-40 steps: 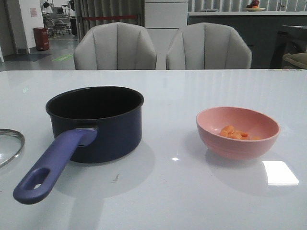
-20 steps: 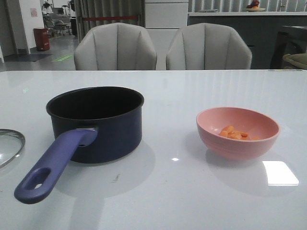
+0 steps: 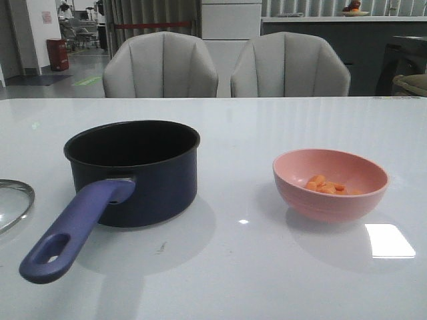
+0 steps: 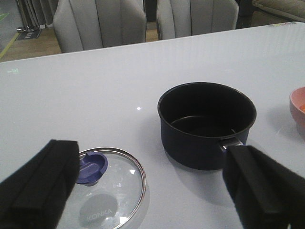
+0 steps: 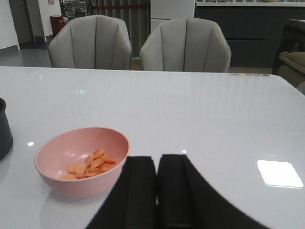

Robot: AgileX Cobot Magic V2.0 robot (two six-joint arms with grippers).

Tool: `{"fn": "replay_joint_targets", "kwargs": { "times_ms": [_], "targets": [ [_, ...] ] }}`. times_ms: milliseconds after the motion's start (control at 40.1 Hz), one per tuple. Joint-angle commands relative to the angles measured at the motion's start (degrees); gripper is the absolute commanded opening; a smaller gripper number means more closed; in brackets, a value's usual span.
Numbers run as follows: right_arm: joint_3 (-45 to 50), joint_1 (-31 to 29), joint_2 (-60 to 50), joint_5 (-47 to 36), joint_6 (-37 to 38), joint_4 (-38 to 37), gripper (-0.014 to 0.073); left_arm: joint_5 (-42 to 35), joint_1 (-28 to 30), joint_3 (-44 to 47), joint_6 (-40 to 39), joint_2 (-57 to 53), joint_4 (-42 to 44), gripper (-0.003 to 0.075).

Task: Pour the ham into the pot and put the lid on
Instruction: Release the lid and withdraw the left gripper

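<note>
Glossy white tabletop [image 3: 267, 267] runs back to two grey chairs [image 3: 160, 67], and both arms hold off above it. The left gripper [image 4: 143, 191] has its two black fingers [image 4: 40, 176] spread wide with nothing between them. The right gripper [image 5: 157, 191] has its fingers pressed together, also holding nothing.

Taking the pot [image 3: 133, 170] as the landmark: it stands open and looks empty, its long handle [image 3: 73, 230] pointing toward the robot. The lid [image 4: 109, 183] lies flat on the table just to the pot's left, knob [image 4: 93, 164] up. The pink bowl [image 3: 330, 183] sits well apart to the pot's right, with the ham [image 3: 325, 185] lying in its bottom.

The ham is loose and light, so it should be carried in its bowl; the bowl looks smooth and rigid, best pinched at its rim. The glass lid is likely fragile and slippery, and the knob is the sensible hold.
</note>
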Motion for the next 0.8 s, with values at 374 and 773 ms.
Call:
{"fn": "replay_joint_targets", "kwargs": {
  "times_ms": [374,773],
  "targets": [
    [-4.3,0.1,-0.4,-9.3,-1.3,-0.2,0.0148,-5.4,-0.8,0.4,-0.2,0.1,0.4,0.0636],
    [-20.7,0.1,20.9,13.1,-1.3,0.0,0.0148,-6.1,-0.8,0.4,-0.2,0.1,0.0,0.0636]
  ]
}}
